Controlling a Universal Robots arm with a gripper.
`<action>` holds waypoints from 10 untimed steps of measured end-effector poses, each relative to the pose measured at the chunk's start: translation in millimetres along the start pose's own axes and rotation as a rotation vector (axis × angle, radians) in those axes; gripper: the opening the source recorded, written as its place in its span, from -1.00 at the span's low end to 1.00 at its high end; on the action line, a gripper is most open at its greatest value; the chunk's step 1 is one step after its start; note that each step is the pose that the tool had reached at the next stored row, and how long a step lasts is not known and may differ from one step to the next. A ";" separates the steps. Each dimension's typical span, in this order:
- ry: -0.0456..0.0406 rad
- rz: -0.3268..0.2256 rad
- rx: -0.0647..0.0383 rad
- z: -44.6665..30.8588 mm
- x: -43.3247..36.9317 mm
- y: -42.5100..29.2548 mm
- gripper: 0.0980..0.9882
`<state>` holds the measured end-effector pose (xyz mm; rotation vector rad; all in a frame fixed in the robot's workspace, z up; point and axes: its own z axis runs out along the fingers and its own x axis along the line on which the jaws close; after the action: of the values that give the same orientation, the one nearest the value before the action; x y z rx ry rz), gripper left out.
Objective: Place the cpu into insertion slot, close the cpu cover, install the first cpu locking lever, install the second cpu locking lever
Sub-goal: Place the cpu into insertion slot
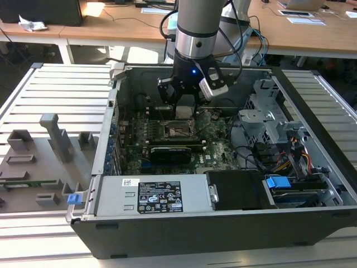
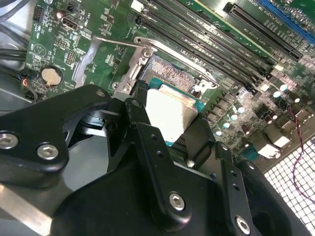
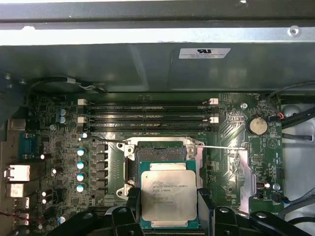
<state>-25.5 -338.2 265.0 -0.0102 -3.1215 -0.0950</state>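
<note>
My gripper (image 1: pixel 184 107) hangs inside the open computer case, shut on the cpu (image 3: pixel 168 195). The chip's silver top and green rim (image 2: pixel 170 115) show between the two black fingers (image 3: pixel 205 202) in both wrist views. The insertion slot (image 3: pixel 161 151) lies just beyond the chip on the green motherboard, its dark pin field (image 2: pixel 170 69) uncovered inside a silver metal rim (image 2: pixel 142 61). The chip is held above the board and overlaps the slot's near edge. Two thin wire levers (image 3: pixel 108 141) (image 3: pixel 224 147) stick out on either side of the slot.
Long black memory slots (image 3: pixel 147 118) run beside the socket. A black card (image 1: pixel 175 152) crosses the board, with a power supply (image 1: pixel 156 195) and drive cage (image 1: pixel 262 120) around it. Case walls (image 1: pixel 109 128) enclose the board. A grey fixture tray (image 1: pixel 39 162) lies at the exterior view's left.
</note>
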 end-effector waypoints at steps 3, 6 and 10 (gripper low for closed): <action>0.0002 0.000 0.000 0.6 0.0 -0.1 0.00; 0.0000 0.000 0.000 0.8 0.0 -0.1 0.00; -0.0013 0.021 0.002 1.0 0.0 -0.1 0.00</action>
<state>-25.5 -338.1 264.0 -0.0430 -3.1220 -0.0910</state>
